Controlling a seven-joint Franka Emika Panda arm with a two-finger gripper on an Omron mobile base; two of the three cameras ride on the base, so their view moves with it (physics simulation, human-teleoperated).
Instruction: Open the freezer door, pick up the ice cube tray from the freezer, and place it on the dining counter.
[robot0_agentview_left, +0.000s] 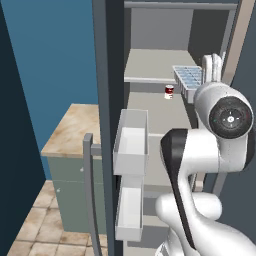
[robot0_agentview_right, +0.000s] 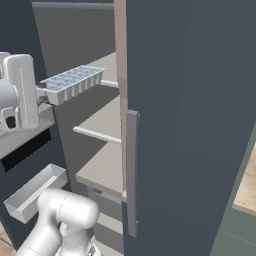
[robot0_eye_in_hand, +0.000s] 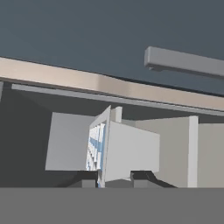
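Taking the freezer (robot0_agentview_left: 165, 107) as landmark: to its left stands a small worktop (robot0_agentview_left: 72, 131). The freezer door (robot0_agentview_left: 111, 125) is already open, its bins (robot0_agentview_left: 131, 141) facing the shelves. A small can (robot0_agentview_left: 169, 92) stands on a middle shelf (robot0_agentview_left: 160, 110). Right of the can, the tray (robot0_agentview_right: 70, 83) is lifted clear of the shelf, at the freezer's opening. The hand (robot0_eye_in_hand: 114, 177) is closed on the tray's end. Opening and picking seem done; carrying it to the dining worktop is left.
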